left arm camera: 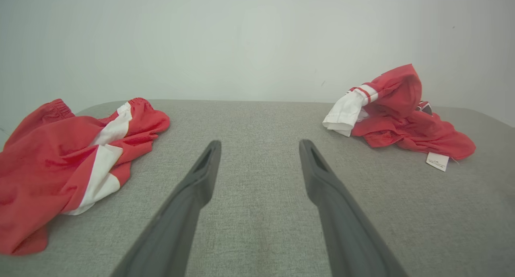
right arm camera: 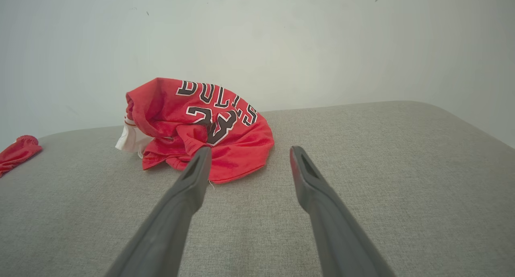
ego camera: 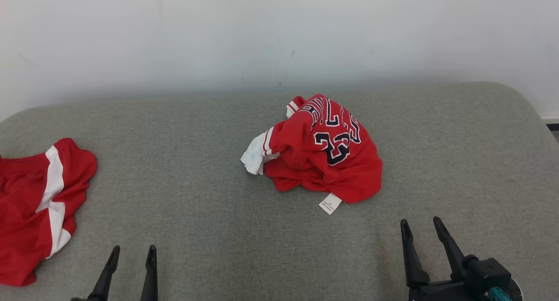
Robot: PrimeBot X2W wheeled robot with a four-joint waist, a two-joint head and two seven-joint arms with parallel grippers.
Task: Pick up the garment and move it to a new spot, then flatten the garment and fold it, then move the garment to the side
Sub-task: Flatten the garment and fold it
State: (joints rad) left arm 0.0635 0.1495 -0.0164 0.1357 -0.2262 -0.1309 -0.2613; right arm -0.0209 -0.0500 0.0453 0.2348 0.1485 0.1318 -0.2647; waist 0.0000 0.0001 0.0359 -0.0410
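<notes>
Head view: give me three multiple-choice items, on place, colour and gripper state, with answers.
1. The shorts lie at the cushion's: A. left edge; B. middle; C. right edge.
2. The cloth poking from the jersey is: A. blue; B. white; C. green.
3. The left gripper and right gripper are: A. shut on fabric; B. one shut; C. open, empty.
Answers: A, the shorts run off the left; B, a white fold shows beside the red; C, both stand spread over bare cushion.
</notes>
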